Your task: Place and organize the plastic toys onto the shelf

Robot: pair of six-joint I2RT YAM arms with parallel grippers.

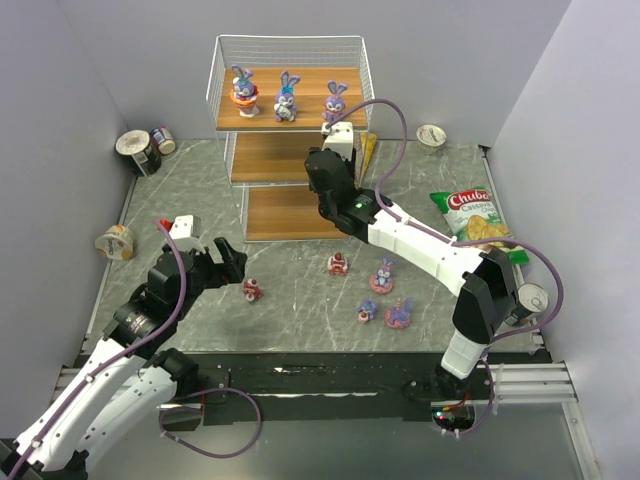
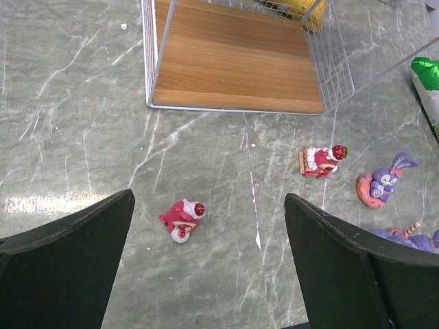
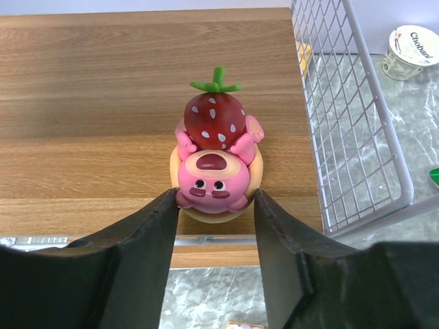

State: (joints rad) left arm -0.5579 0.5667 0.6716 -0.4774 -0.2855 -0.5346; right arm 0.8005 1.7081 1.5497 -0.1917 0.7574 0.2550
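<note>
- The step in hand is setting one toy on the shelf [image 1: 285, 158]. The right fingers [image 3: 147, 240] are opening around a pink strawberry bear [image 3: 214, 164].
- The bear sits on a brown board of the shelf, near the front edge and close to the right wire wall. It is the middle board.
- Three bunnies [image 1: 286, 100] stand in a row on the top board.
- The left fingers [image 2: 68, 233] are spread wide and hold nothing. They hang over a small red toy [image 2: 182, 219] on the tabletop [image 2: 82, 123], in front of the shelf.
- Four more toys [image 1: 382, 277] lie on the tabletop in front of the shelf.
- Next, I think the right fingers should finish letting go softly and pull straight back, so the bear does not tip. Then the left fingers can come down around the red toy and close.
</note>
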